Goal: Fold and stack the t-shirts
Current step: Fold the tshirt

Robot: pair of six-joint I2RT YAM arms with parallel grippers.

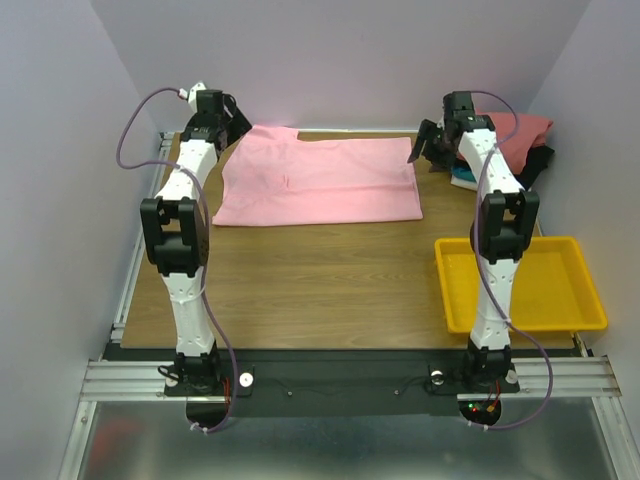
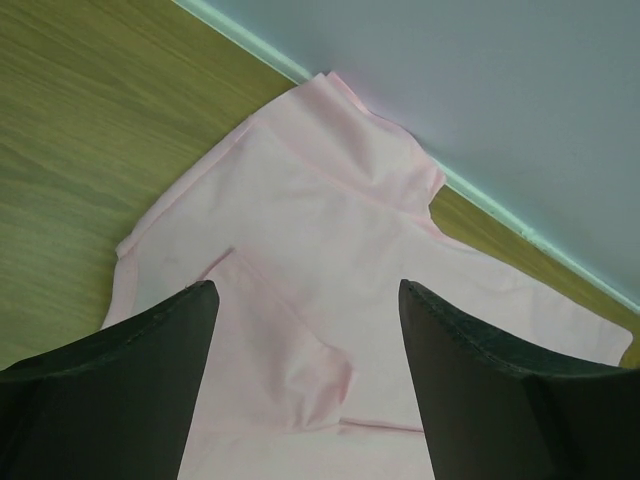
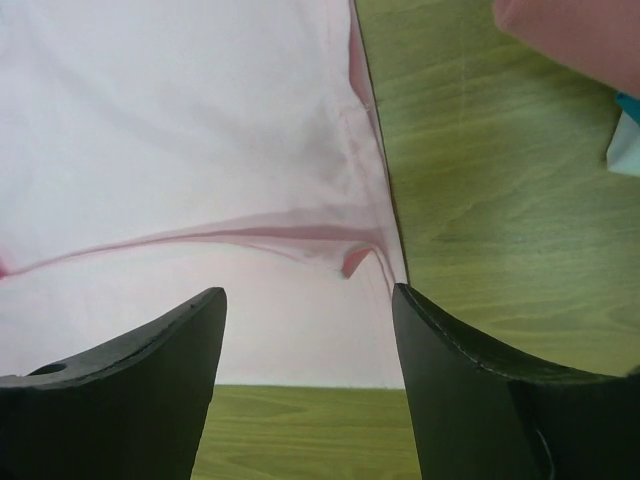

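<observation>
Pink tee (image 1: 315,180) lies flat toward 12 o'clock on the wooden table (image 1: 320,280), its far left corner in view just right of the left gripper. At 2 o'clock a pile of tees (image 1: 520,135) is half covered by the right arm (image 1: 500,230): dusty red on top, black, teal and white only slivers, so four there, five in all. One yellow tray (image 1: 560,285) sits at 4 o'clock. The left gripper (image 2: 308,290) and right gripper (image 3: 310,295) hang spread and empty over the pink tee's far corners. Pale lavender walls (image 1: 350,60) close three sides
</observation>
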